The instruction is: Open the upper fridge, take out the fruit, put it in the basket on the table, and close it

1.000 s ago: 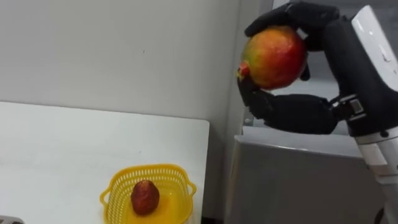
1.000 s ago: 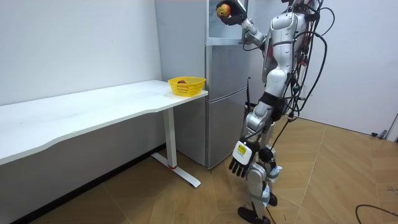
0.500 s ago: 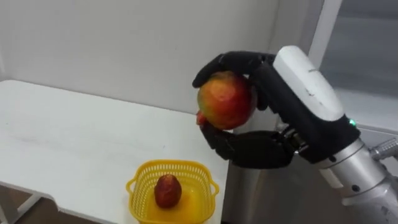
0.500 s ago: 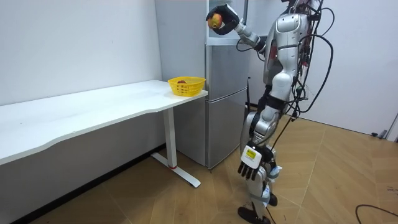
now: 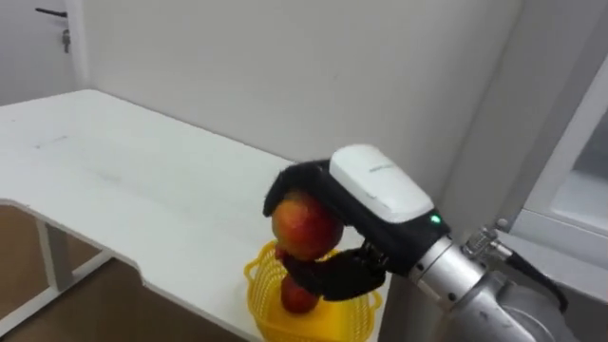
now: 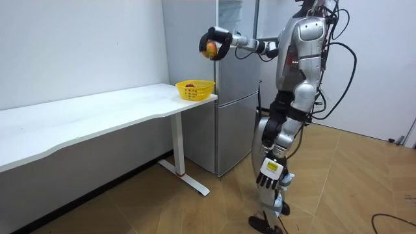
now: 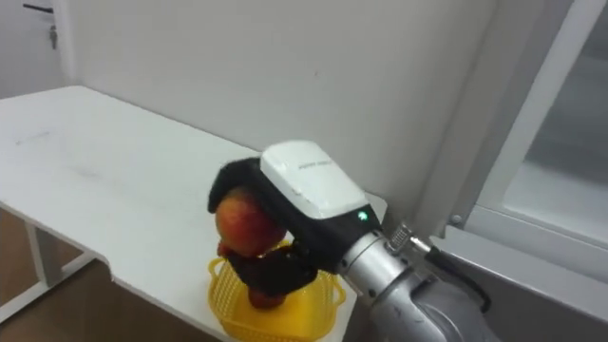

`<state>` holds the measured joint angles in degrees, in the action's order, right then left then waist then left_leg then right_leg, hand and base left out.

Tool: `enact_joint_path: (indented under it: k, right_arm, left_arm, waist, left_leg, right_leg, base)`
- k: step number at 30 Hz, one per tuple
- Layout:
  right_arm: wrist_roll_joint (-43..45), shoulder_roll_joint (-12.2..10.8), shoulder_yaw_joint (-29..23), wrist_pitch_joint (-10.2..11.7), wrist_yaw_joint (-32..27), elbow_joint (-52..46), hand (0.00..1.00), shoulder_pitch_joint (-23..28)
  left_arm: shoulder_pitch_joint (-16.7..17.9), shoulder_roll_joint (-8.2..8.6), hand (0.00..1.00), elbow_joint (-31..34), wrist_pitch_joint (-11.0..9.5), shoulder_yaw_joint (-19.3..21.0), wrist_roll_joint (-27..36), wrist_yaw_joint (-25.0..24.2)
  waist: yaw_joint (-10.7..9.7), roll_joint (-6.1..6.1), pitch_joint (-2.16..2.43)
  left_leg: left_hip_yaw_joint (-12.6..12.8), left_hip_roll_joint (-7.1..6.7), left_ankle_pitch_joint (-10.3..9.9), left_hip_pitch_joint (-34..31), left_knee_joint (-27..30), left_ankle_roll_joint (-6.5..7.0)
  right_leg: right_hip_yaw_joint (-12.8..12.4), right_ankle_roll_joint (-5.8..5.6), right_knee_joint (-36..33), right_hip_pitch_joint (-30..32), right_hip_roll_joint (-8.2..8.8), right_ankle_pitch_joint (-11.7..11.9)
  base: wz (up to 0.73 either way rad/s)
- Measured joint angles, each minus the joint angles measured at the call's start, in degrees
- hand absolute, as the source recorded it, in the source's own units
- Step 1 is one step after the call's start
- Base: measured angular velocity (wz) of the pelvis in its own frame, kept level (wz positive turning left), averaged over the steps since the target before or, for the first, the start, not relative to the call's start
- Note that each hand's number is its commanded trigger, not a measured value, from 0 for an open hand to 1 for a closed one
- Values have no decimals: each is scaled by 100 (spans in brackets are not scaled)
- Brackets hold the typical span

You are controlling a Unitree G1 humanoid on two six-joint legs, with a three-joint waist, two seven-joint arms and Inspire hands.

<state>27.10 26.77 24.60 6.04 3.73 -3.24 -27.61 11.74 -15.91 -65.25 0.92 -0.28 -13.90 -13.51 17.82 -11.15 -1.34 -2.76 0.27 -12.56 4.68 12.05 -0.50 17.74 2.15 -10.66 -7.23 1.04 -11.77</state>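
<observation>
mango (image 5: 304,228) out of fridge (image 6: 237,123), right hand (image 5: 380,199) curled round it | above basket (image 5: 258,309), release pending | left hand (image 6: 268,177) slack

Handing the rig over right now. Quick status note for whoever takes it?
Right hand: shut on the red-yellow fruit, held in the air roughly over the yellow basket at the end of the white table, beside the fridge.
Left hand: open, hanging idle by the leg.
The basket already holds one reddish fruit.
Done: the fruit is out of the fridge.
Left: probably lower it into the basket and release.
</observation>
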Motion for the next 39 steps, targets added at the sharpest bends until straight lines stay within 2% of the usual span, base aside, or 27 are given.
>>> enact_joint_path:
  k: [3, 6, 13, 17, 20, 23, 24, 25, 39]
  right_arm:
    - [2, -1, 167, -233, 55, 735, 100, -4]
    - [0, -2, 173, -352, 66, 1122, 100, -8]
    - [-9, -31, 174, -359, 66, 2097, 100, -24]
    - [-205, -30, 175, -367, 66, 2595, 100, -28]
    - [-339, -30, 175, -362, 58, 2732, 100, -28]
    - [-394, -30, 174, -360, 6, 2740, 100, -28]
    - [-410, -30, 174, -360, 0, 2739, 53, -28]
    - [-428, -31, 175, -359, -2, 2740, 0, -28]
    - [-447, -30, 175, -354, -60, 2749, 0, -28]
  left_arm:
    - [6, -90, 0, 50, 103, 1, -10, 15]
    - [35, -94, 0, 50, 175, 1, -11, 48]
    - [34, -110, 0, 62, 173, 10, -18, 33]
    - [36, -164, 0, 100, 163, 12, -23, -17]
    - [62, -194, 0, 105, 166, 10, -24, -59]
    - [85, -195, 0, 123, 166, 11, -26, -69]
    - [87, -195, 0, 128, 167, 11, -26, -70]
    - [89, -197, 0, 133, 167, 12, -25, -70]
    - [127, -253, 0, 242, 170, 7, -25, -74]
  waist:
    - [150, -26, 16]
    - [226, -44, 9]
    - [321, -80, -2]
    - [354, -123, -25]
    - [347, -138, -48]
    - [348, -137, -49]
    - [348, -137, -49]
    - [350, -137, -49]
    - [418, -130, -48]
  left_leg:
    - [-76, -7, -3, -70, 29, 0]
    - [-100, -14, -2, -141, 71, 0]
    - [-187, -27, -2, -182, 119, 0]
    - [-240, -29, -4, -208, 152, -2]
    - [-249, -29, -19, -228, 156, -6]
    - [-258, -22, -63, -284, 242, -11]
    - [-264, -20, -75, -304, 270, -10]
    - [-268, -17, -84, -316, 286, -10]
    - [-384, -26, -88, -342, 329, -17]
  right_leg:
    - [100, 0, 3, 28, 19, 0]
    - [147, 0, 5, 53, 24, 0]
    - [264, -2, -6, 35, 40, 1]
    - [287, -1, -5, 34, 40, 1]
    - [289, -2, -5, 35, 38, 1]
    - [293, -2, -3, 45, 24, 1]
    - [297, -2, -3, 49, 20, 1]
    - [297, 0, -4, 55, 15, 2]
    - [371, -1, 3, 41, 6, 3]
  base:
    - [13]
    - [10]
    - [8]
    - [3]
    - [0]
    - [0]
    - [0]
    - [0]
    - [2]
